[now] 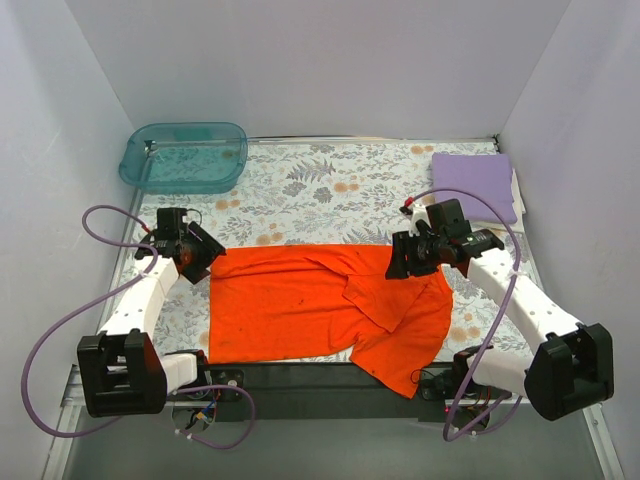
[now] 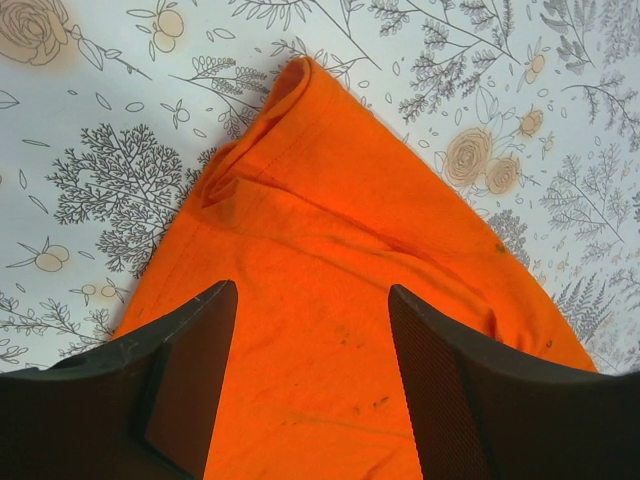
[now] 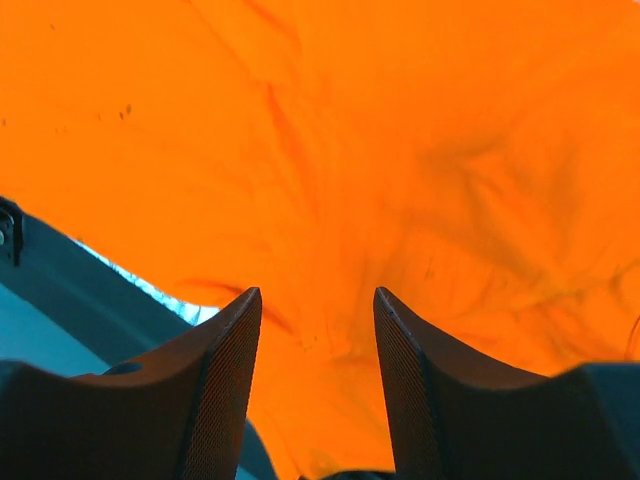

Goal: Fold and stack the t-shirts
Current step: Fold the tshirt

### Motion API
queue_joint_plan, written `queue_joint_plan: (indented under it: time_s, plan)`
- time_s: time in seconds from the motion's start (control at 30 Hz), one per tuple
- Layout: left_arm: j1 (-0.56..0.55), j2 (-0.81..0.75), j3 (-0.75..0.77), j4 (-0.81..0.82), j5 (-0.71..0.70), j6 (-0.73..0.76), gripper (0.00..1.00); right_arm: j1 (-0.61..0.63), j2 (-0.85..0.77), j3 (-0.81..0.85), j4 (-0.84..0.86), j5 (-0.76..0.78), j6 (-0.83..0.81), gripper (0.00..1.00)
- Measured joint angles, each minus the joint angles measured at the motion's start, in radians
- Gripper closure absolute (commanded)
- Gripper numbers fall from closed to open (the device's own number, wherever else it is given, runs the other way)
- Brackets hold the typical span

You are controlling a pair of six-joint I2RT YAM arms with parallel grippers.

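The orange-red t-shirt (image 1: 300, 305) lies spread across the near middle of the floral table, its right part folded over and rumpled. Its lower right corner hangs over the front edge. A lavender t-shirt (image 1: 473, 183) sits folded at the back right. My left gripper (image 1: 203, 258) hovers at the orange shirt's far left corner. In the left wrist view it (image 2: 310, 295) is open above that corner of the orange t-shirt (image 2: 330, 220). My right gripper (image 1: 402, 262) is over the shirt's far right edge. In the right wrist view it (image 3: 317, 295) stands open, with orange t-shirt (image 3: 380, 150) filling the view beyond it.
A translucent teal tub (image 1: 185, 157) stands at the back left corner. White walls close in the table on three sides. A dark rail (image 1: 300, 378) runs along the front edge between the arm bases. Purple cables (image 1: 60, 320) loop beside each arm.
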Motion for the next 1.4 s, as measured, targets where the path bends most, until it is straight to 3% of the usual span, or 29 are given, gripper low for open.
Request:
queue_joint_plan:
  time_s: [0.2,0.57,0.97,1.4]
  plan:
    - [0.0,0.031,-0.038,0.043,-0.022,-0.053,0.44,0.021,0.118,0.069,0.077,0.003,-0.026,0.52]
    - [0.0,0.114,-0.054,0.116,-0.058,-0.099,0.43,0.203,0.436,0.27,0.248,0.061,-0.079,0.5]
    - [0.0,0.115,-0.088,0.13,-0.059,-0.101,0.49,0.366,0.694,0.453,0.292,0.135,-0.172,0.53]
    - [0.0,0.106,-0.101,0.129,-0.059,-0.084,0.49,0.407,0.79,0.5,0.298,0.183,-0.233,0.88]
